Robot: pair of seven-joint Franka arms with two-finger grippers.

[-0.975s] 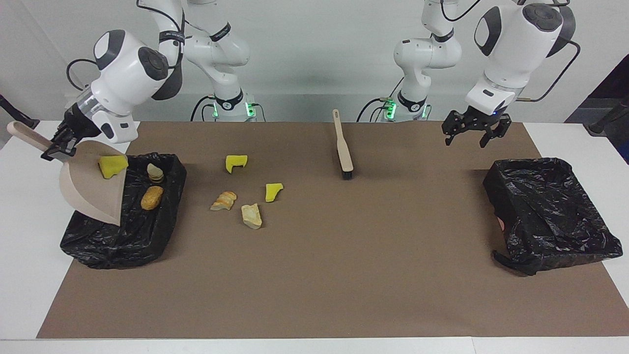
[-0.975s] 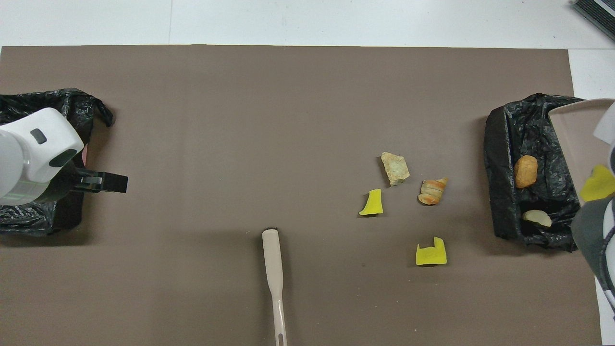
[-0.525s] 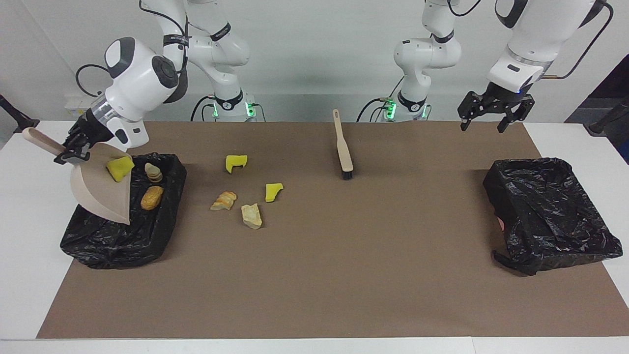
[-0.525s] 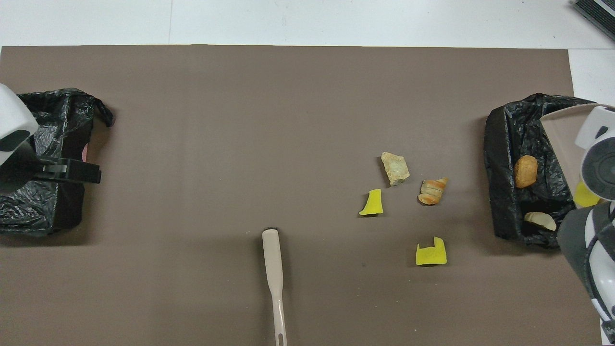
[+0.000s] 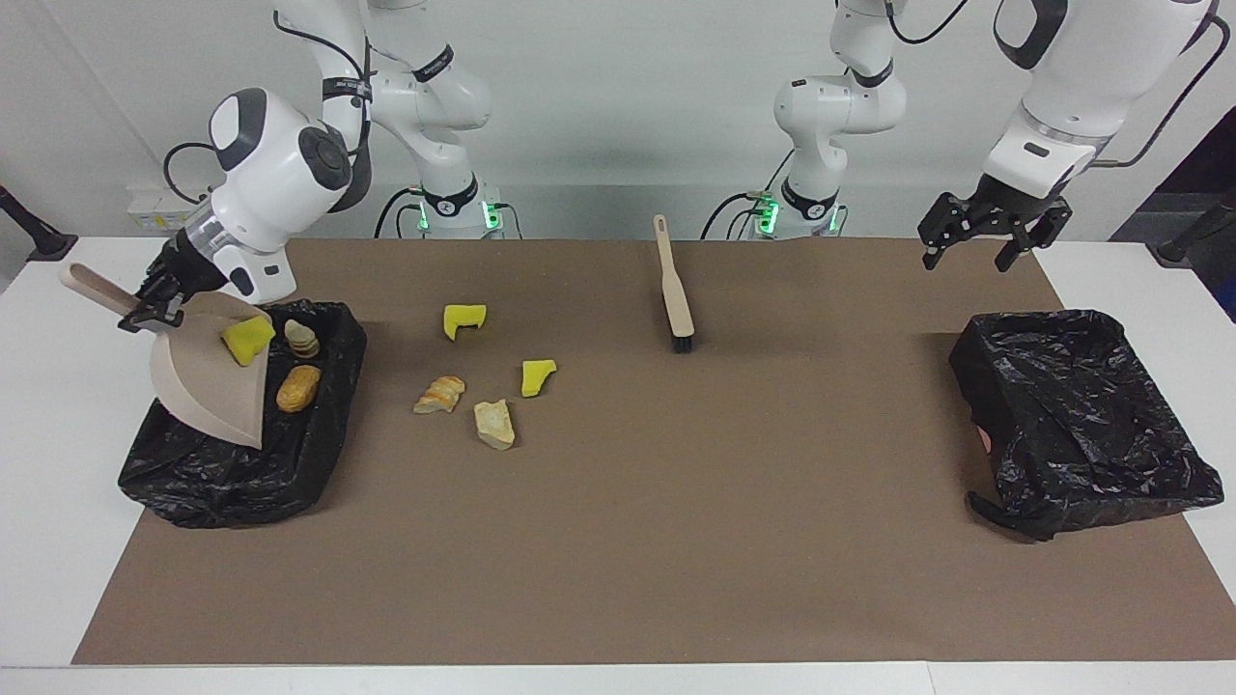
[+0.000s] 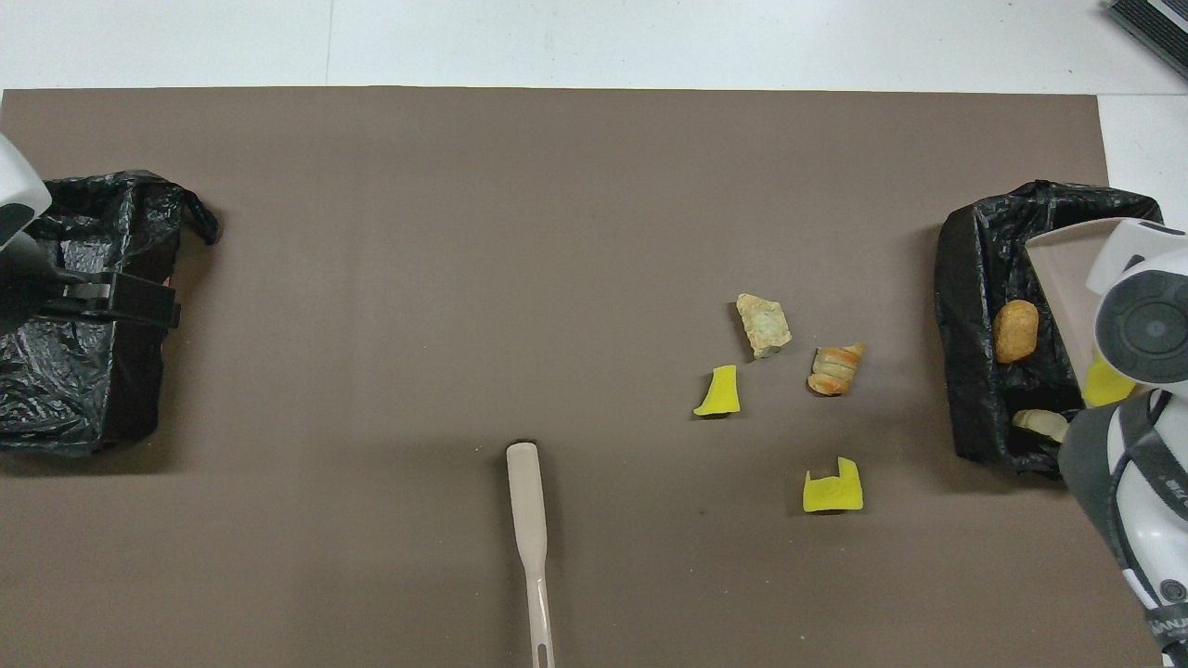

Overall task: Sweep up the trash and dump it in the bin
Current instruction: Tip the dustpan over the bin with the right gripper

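Observation:
My right gripper (image 5: 154, 299) is shut on the handle of the beige dustpan (image 5: 208, 372), which it holds tilted over the black-lined bin (image 5: 193, 473) at the right arm's end. A yellow chunk (image 5: 247, 340) lies on the pan at its edge over the bin; it also shows in the overhead view (image 6: 1104, 385). An orange lump (image 5: 298, 387) and a pale lump (image 5: 303, 338) lie in the bin. Two yellow chunks (image 5: 464, 319) (image 5: 538, 376), a striped bread lump (image 5: 440, 395) and a tan lump (image 5: 494, 424) lie on the mat beside the bin. My left gripper (image 5: 985, 246) hangs open and empty.
The beige brush (image 5: 675, 290) lies on the brown mat mid-table, its handle pointing toward the robots. A second black-lined bin (image 5: 1077, 415) stands at the left arm's end, and the left gripper (image 6: 139, 301) is raised over its edge.
The right gripper brought the dustpan lower and further over the bin, and the yellow chunk moved along with the pan. The left gripper rose and moved toward the left arm's end.

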